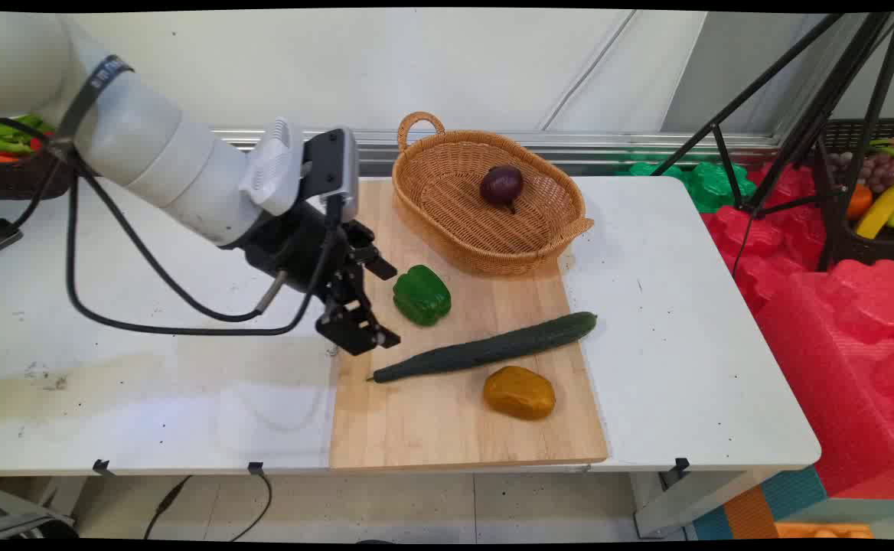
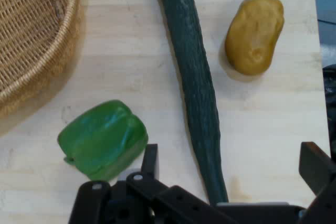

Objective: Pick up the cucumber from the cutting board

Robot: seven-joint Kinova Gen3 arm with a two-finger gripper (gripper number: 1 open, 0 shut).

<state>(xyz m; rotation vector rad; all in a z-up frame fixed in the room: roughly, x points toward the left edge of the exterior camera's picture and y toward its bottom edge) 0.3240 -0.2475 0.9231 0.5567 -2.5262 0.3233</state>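
Hand (image 1: 376, 303) with fingers spread apart, holding nothing, well above wooden board (image 1: 447, 428) between green pepper (image 1: 422, 295) and cucumber (image 1: 485, 348)

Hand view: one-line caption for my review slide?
Open end effector above a wooden board with green pepper, cucumber, potato, basket.

in the hand view the basket (image 2: 31, 35) is cut off by the left and top edges, and the cucumber (image 2: 194, 87) runs out at the top while its near tip hides behind the pincer (image 2: 231, 177) linkage. the right finger (image 2: 317, 169) is cropped by the right edge.
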